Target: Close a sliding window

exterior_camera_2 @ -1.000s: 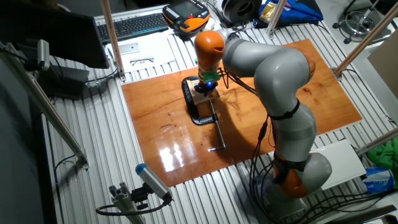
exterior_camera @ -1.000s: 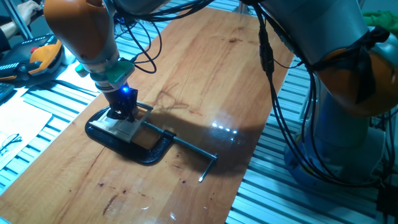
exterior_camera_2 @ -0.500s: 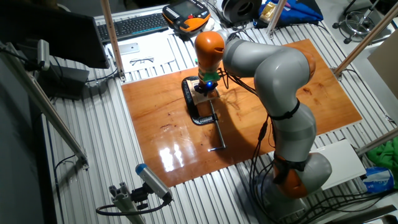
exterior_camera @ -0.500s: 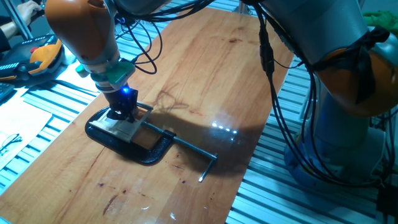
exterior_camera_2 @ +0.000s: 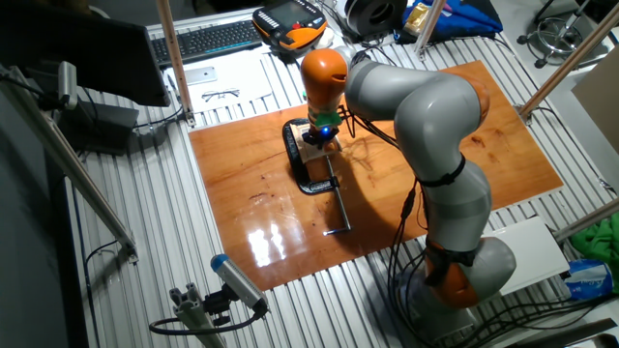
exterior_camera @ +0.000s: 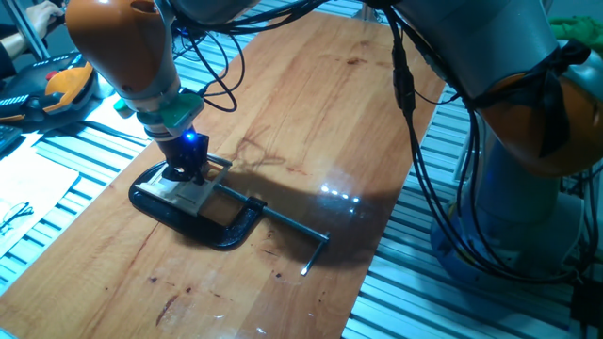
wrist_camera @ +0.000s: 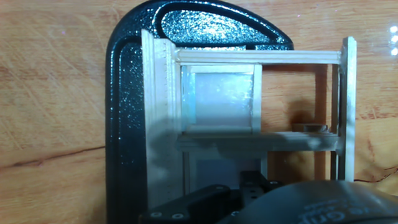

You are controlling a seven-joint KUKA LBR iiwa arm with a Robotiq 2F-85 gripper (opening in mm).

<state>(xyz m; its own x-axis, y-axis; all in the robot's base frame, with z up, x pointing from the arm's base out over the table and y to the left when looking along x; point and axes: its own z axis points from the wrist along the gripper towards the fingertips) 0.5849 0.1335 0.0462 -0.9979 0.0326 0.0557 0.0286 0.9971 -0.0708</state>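
The sliding window [exterior_camera: 191, 195] is a small pale wooden frame lying on the wooden board, held in a black C-clamp [exterior_camera: 231, 232]. In the hand view the window frame [wrist_camera: 163, 112] fills the middle. Its sliding pane [wrist_camera: 221, 93] sits at the left half, and the right half is open to the board. My gripper [exterior_camera: 182, 172] is down on the window's far end, with a blue light on its body. It also shows in the other fixed view [exterior_camera_2: 322, 137]. Its dark fingers [wrist_camera: 249, 185] touch the window's far edge; the jaws are shut.
The clamp's steel screw rod [exterior_camera: 294, 226] sticks out along the wooden board [exterior_camera: 320, 104] toward its right edge. The clamp [wrist_camera: 124, 124] wraps the window's left and top sides. A keyboard [exterior_camera_2: 208, 41] and an orange device [exterior_camera_2: 290, 21] lie beyond the board. My arm [exterior_camera_2: 426, 106] arches over the board.
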